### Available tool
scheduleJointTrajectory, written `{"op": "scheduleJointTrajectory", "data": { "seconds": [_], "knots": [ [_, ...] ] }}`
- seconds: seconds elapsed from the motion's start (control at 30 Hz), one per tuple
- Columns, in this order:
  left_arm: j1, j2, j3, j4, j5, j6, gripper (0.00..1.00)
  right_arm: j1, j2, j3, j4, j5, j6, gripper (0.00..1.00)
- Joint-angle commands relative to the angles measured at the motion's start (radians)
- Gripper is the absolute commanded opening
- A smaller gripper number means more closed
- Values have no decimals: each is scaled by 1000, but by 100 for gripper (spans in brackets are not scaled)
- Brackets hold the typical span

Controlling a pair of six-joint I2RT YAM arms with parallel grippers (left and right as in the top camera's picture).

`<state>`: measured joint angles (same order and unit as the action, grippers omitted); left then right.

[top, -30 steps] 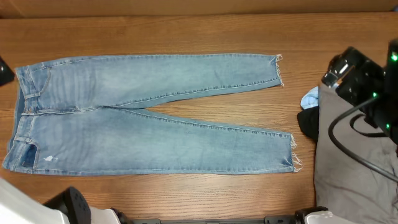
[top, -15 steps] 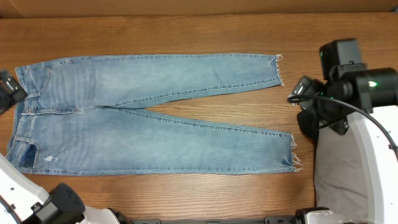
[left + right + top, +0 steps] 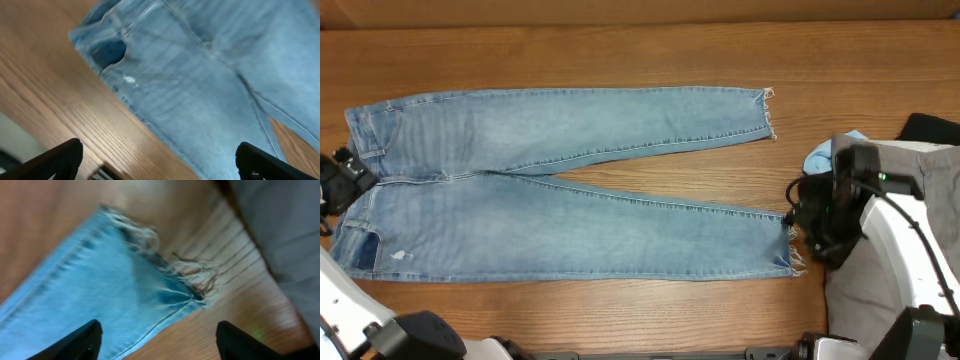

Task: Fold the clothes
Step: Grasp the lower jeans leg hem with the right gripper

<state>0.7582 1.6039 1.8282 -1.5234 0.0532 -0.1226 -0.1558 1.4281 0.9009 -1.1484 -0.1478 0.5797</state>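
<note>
At 3 o'clock on the brown wooden table [image 3: 620, 50], the right gripper [image 3: 799, 223], jaws apart, has dropped to the frayed hem [image 3: 788, 248] of the flat-spread light-blue denim jeans [image 3: 560, 185], the wide-open left gripper [image 3: 334, 182] nearing their 9 o'clock waistband [image 3: 358, 170], seemingly for a first fold.

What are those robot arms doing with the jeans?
Two robot arms are getting ready to fold a pair of light-blue jeans, spread flat on the wooden table. The left gripper hovers over the waistband end, and the right gripper hovers over one frayed leg hem. Both have their jaws open, and neither holds the jeans yet.
</note>
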Motion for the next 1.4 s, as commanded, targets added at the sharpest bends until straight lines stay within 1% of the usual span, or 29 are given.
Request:
{"op": "scheduleJointTrajectory", "data": {
  "seconds": [0.0, 0.07, 0.2, 0.3, 0.4, 0.53, 0.67, 0.7, 0.73, 0.83, 0.87, 0.93, 0.97, 1.03, 1.13, 1.17, 1.2, 1.27, 1.33, 1.37],
  "knots": [
    [93, 13, -85, 48, 30, -51, 100, -17, -16, -83, 44, -71, -4, 73],
    [148, 19, -139, 85, 72, -51, 100, -16, -16, -122, 68, -71, 11, 70],
    [228, 28, -215, 133, 79, -78, 100, -16, -16, -198, 132, -71, 79, 69],
    [267, 37, -265, 174, 79, -85, 100, -17, -16, -268, 195, -71, 112, 62],
    [279, 48, -297, 201, 79, -92, 100, -17, -16, -328, 256, -71, 136, 56],
    [277, 61, -321, 237, 78, -92, 100, -17, -16, -338, 304, -79, 146, 50],
    [277, 68, -322, 253, 71, -92, 100, -17, -16, -337, 318, -62, 155, 40],
    [277, 68, -322, 255, 66, -92, 100, -18, -16, -336, 323, -59, 155, 35],
    [277, 68, -322, 259, 68, -92, 100, -20, -16, -333, 325, -51, 154, 33],
    [277, 68, -322, 269, 68, -92, 100, -27, -16, -331, 325, -29, 155, 34],
    [277, 68, -322, 271, 68, -92, 100, -30, -16, -331, 325, -29, 154, 30],
    [277, 68, -322, 272, 68, -92, 100, -37, -16, -329, 308, -30, 155, 10],
    [277, 68, -322, 272, 68, -92, 100, -39, -16, -326, 301, -29, 154, 6],
    [277, 68, -322, 273, 67, -92, 100, -39, -16, -309, 278, -28, 151, 4],
    [277, 68, -322, 280, 68, -92, 100, -39, -17, -265, 233, -27, 109, 5],
    [277, 68, -322, 280, 68, -92, 100, -39, -17, -245, 212, -24, 95, 10],
    [277, 68, -322, 280, 67, -92, 100, -39, -17, -231, 194, -19, 93, 21],
    [277, 68, -322, 280, 68, -92, 100, -39, -17, -223, 182, -18, 94, 48],
    [277, 68, -322, 280, 68, -92, 100, -39, -17, -227, 181, -18, 96, 58],
    [276, 68, -322, 279, 68, -92, 100, -39, -17, -229, 179, -18, 102, 60]
  ]
}}
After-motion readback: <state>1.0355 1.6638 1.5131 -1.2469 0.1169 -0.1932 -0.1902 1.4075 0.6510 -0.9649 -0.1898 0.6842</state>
